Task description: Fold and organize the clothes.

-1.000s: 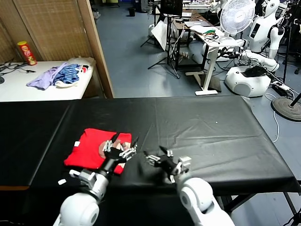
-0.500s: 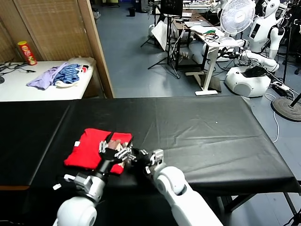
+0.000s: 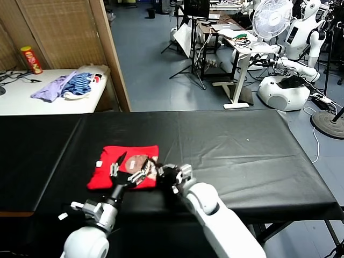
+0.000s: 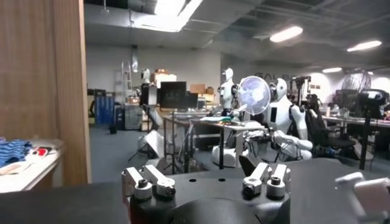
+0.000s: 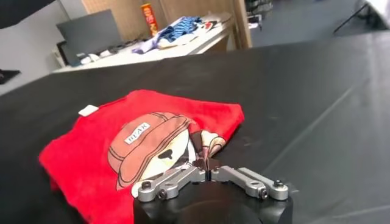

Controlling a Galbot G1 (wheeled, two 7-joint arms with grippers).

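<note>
1. Looking down from the head camera, the red T-shirt [image 3: 124, 166] lies folded into a rough rectangle on the black table [image 3: 242, 156], toward the near left part of it, with its small white tag [image 3: 98, 164] at the left edge. The left gripper [image 3: 130, 169] hovers over the shirt's near side with its fingers spread apart. The right gripper [image 3: 161, 173] sits at the shirt's near right corner — fingers pinched together, though from here I can't tell what's between them. Further back on the left, a white side table [image 3: 32, 99] has a lavender garment [image 3: 49, 88] and a blue striped one [image 3: 81, 83] piled on it, plus a red can [image 3: 30, 60].

2. Left wrist view: just the gripper base low down and the room beyond — a white fan [image 4: 253, 95] and a white robot [image 4: 282, 115]. No shirt here.

3. Right wrist view: the right gripper [image 5: 208, 175] is closed, tips meeting right at the edge of the T-shirt [image 5: 91, 152] beside the printed graphic [image 5: 155, 146] of a figure in a brown hat. It looks clamped on the fabric edge. The tag [image 5: 88, 110] shows at the far corner.
</note>
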